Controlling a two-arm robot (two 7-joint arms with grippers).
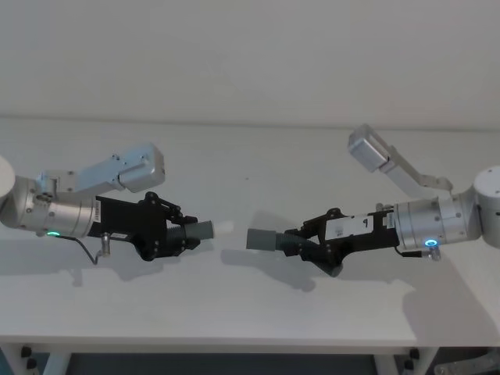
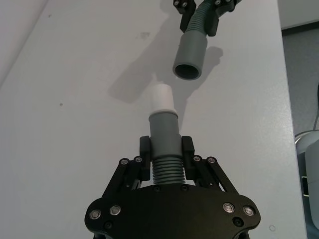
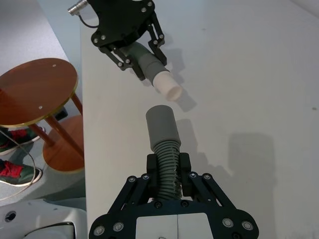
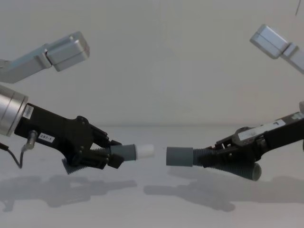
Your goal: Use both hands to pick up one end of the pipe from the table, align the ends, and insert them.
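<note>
Left hand [image 1: 181, 236]: its jaws are closing firmly on the ribbed middle of one pipe piece [image 2: 163, 144], narrowed to the width of the hose, with the fingers [image 2: 145, 147] pressing either side.
Right hand [image 1: 301, 244]: its jaws are clamping the ribbed middle of the other pipe piece [image 3: 164, 149] in the same way, opened no wider than the hose itself.
Left arm pose: it is reaching in from the robot's left, the hand tilting downward toward its tip and pointing toward the right hand, held clear above the desk [image 1: 250, 305].
Right arm pose: it is reaching in from the robot's right, the hand tilting slightly downward toward its tip and facing the left hand.
Pale end [image 4: 145, 151]: it is sticking out ahead of the left hand's fingertips, a grey cuff finishing in a whitish tip, pointing at the right hand.
Dark socket end [image 4: 179, 156]: it is projecting ahead of the right hand's fingertips, its open mouth facing the left hand.
Gap: the two ends are sitting near each other but apart, between the two hands, with the socket slightly lower than the pale tip in the chest view.
Height: both pieces are hanging off the desk, casting shadows on it beneath the hands.
Count: two hands, two pipe pieces, one in each hand.
</note>
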